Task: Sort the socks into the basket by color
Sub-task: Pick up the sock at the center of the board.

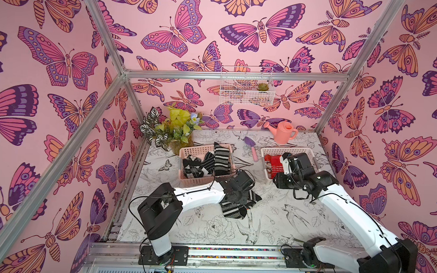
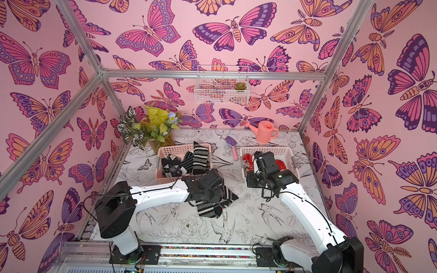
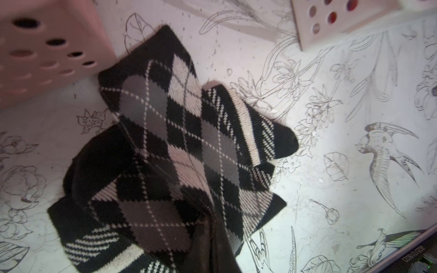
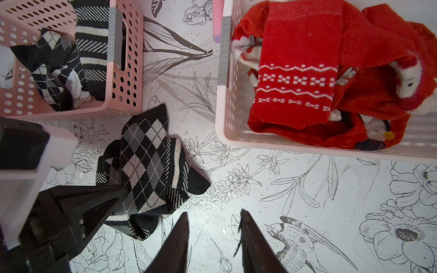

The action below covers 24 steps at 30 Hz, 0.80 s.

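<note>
In a top view, loose socks (image 1: pixel 233 210) lie just beside the dark-sock basket (image 1: pixel 197 182). Left wrist: my left gripper (image 3: pixel 214 244) is clamped on the argyle sock (image 3: pixel 175 141). Right wrist: right gripper (image 4: pixel 212 236) half open, empty. I'd lift high to clear the rim.

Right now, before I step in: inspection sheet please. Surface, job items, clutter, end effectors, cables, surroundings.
Surface: printed table, small specks.
Job's things: black-and-white socks in pink basket; red socks in second basket; argyle sock and striped sock loose on table.
Clutter: watering can, trowel, plant at the back.
End effectors: left end effector shut on argyle sock; right end effector open, empty.
Cables: black cables looped off both arms.
Surroundings: butterfly walls, wire shelf with succulent.
</note>
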Motion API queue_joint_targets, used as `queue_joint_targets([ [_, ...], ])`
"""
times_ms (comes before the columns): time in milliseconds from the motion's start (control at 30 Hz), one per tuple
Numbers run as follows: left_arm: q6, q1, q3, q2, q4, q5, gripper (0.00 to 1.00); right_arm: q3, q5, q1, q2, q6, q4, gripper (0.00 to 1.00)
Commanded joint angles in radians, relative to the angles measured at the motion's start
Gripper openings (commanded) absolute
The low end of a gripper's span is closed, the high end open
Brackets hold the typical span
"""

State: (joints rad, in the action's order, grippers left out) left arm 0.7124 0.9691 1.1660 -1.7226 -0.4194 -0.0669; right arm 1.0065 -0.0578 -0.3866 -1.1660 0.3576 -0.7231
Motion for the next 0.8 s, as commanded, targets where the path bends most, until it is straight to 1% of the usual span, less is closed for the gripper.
queue_joint_targets([
  [0, -0.035, 0.006, 0.039, 0.045, -0.016, 0.007, 0.04, -0.009, -0.013, 0.006, 0.015, -0.017, -0.011, 0.38],
  [367, -0.102, -0.007, 0.149, 0.090, -0.072, -0.031, 0.04, -0.003, -0.015, 0.015, 0.022, -0.022, -0.013, 0.38],
  [767, -0.140, -0.073, 0.193, 0.150, -0.100, -0.033, 0.04, 0.001, -0.014, 0.018, 0.026, -0.023, -0.013, 0.38],
])
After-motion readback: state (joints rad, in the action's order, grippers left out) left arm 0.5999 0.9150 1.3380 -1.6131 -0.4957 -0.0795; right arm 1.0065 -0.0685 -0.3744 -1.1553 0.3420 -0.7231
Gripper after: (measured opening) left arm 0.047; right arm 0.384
